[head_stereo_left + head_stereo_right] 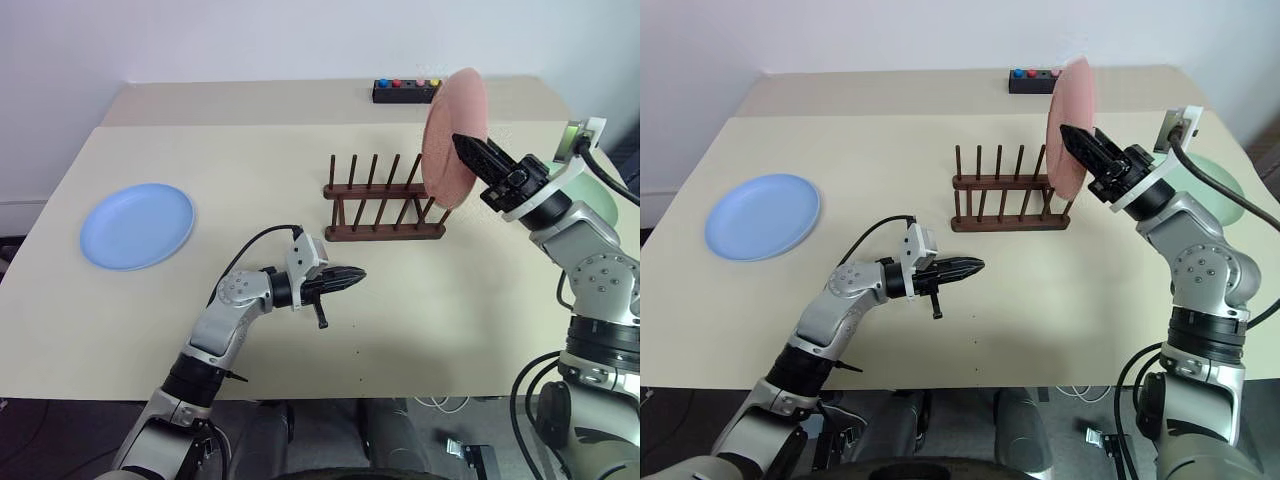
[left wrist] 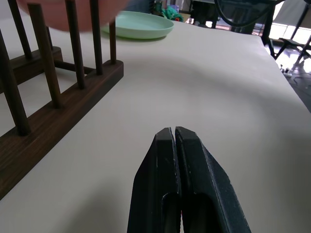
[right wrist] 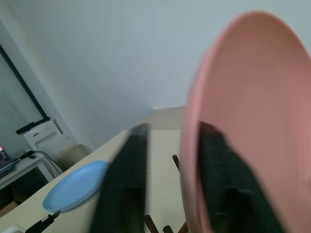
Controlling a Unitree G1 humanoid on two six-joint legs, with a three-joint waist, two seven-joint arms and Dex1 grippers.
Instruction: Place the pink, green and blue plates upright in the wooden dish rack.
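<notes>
Hovering low over the beige tabletop (image 1: 300, 180), nearest the robot, the left gripper (image 1: 350, 277) points toward the robot's right, its two black fingers pressed together on nothing. Beyond it stands the small dark brown wooden dish rack (image 1: 385, 205) with thin upright pegs. At the rack's right end the salmon-pink round plate (image 1: 455, 135) stands on edge, its lower rim in plain view near the tips of the pegs. The right gripper (image 1: 470, 152) has its fingers spread, one on each side of the plate's rim; contact cannot be determined. The pale mint-green plate (image 2: 138, 24) lies flat behind the right arm, largely hidden. The light blue plate (image 1: 136, 226) lies flat far left.
</notes>
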